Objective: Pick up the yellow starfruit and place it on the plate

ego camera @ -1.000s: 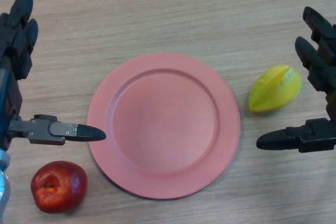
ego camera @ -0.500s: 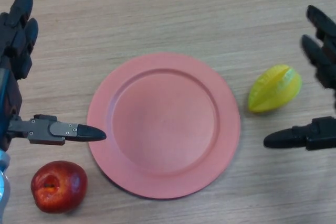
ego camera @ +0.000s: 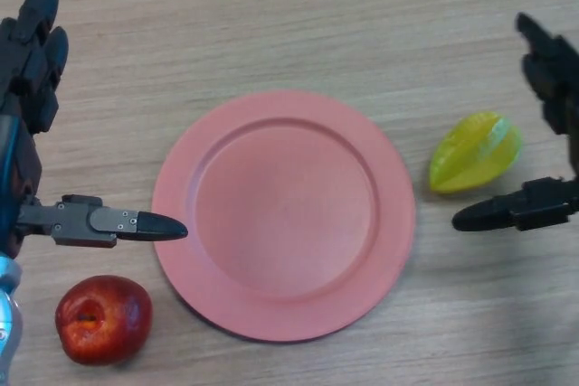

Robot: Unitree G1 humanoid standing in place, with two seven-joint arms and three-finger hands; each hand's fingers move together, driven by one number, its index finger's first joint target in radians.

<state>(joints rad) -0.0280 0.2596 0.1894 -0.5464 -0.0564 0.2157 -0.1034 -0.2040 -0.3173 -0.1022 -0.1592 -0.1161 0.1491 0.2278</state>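
Beside the yellow starfruit (ego camera: 474, 152), the right hand (ego camera: 554, 106) is spread wide, holding nothing.

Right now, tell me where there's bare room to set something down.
The plate holds nothing. Bare table spans the far side. Crowded: starfruit beside the right hand; apple under the left hand.

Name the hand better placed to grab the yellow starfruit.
Right hand: open beside the yellow starfruit, fingers above, thumb below. Left hand is left of the pink round plate.
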